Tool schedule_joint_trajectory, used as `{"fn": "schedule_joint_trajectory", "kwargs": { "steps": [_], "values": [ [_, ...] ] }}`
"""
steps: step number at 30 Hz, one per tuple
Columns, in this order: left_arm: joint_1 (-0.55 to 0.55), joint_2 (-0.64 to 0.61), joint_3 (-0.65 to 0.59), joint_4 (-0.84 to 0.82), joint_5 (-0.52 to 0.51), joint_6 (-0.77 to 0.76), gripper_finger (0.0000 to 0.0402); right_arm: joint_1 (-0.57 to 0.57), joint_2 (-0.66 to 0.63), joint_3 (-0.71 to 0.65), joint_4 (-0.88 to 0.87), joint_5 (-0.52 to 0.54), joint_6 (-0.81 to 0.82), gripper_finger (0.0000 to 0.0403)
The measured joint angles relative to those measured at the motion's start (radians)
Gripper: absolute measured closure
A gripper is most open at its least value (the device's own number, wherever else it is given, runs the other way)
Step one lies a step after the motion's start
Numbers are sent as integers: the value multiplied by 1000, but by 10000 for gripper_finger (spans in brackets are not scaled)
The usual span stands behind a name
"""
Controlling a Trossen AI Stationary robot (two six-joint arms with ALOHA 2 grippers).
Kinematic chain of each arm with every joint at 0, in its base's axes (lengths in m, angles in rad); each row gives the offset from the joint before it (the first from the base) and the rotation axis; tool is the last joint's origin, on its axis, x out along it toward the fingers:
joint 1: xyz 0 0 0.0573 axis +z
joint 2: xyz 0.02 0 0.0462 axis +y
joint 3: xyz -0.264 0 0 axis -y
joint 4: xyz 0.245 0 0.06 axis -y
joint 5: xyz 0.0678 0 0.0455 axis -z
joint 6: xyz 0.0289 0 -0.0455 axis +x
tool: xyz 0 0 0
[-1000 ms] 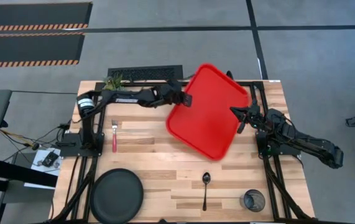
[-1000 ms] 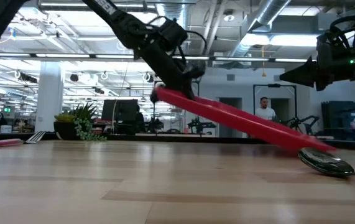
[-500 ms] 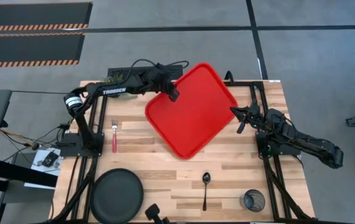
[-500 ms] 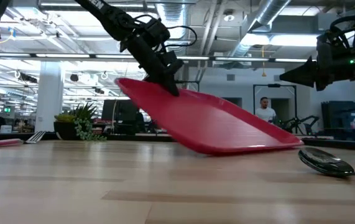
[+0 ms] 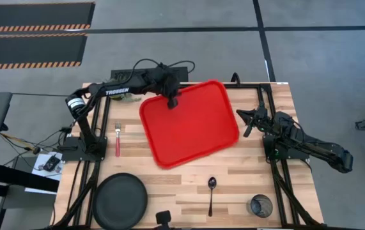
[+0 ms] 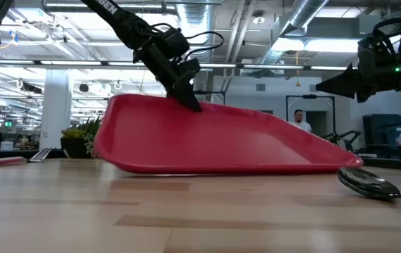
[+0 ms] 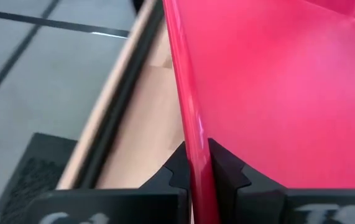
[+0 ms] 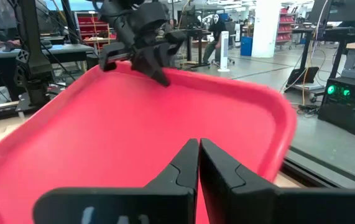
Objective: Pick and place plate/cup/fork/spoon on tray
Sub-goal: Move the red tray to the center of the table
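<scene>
The red tray point(image 5: 192, 128) lies tilted in the middle of the table, with its far rim raised; it also shows in the low view point(image 6: 214, 144). My left gripper point(image 5: 171, 102) is shut on that far rim. My right gripper point(image 5: 246, 122) is shut and empty, above the table just right of the tray. The black plate point(image 5: 119, 199) lies at the near left. The red-handled fork point(image 5: 117, 140) lies left of the tray. The dark spoon point(image 5: 211, 191) and the tinted cup point(image 5: 260, 206) are near the front edge. My left gripper pinches the tray's raised far rim point(image 7: 193, 134) between its two fingers, one inside the tray and one outside. The fingers point(image 6: 186, 98) slant down from above and from the far side. The tray hangs tilted, its far side lifted and its near edge point(image 6: 242, 169) on the table.
A small green plant point(image 6: 91, 137) stands at the table's far left corner. Black arm frames run along both sides of the table. Bare wood lies between the tray and the near row of plate, spoon and cup. A person point(image 6: 299, 124) stands far off in the room.
My left gripper has gone toward the table's left edge, still shut on the tray's rim. The tray has slid left with it and turned about, from standing corner-on to lying nearly square with the table. Its far side stays lifted.
</scene>
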Motion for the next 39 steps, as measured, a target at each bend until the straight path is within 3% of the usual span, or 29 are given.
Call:
{"fn": "schedule_joint_trajectory", "kwargs": {
  "steps": [12, 33, 39],
  "values": [
    [-44, 18, -69, 40, -8, 119, 387, 0, 0, 0, 0, 0, 0, 363],
    [-28, 100, -68, 74, 188, 276, 387, 0, 13, 0, 6, -1, 0, 363],
    [-27, 100, -67, 82, 194, 278, 387, 0, 14, 0, 6, -1, 0, 363]
  ]
}}
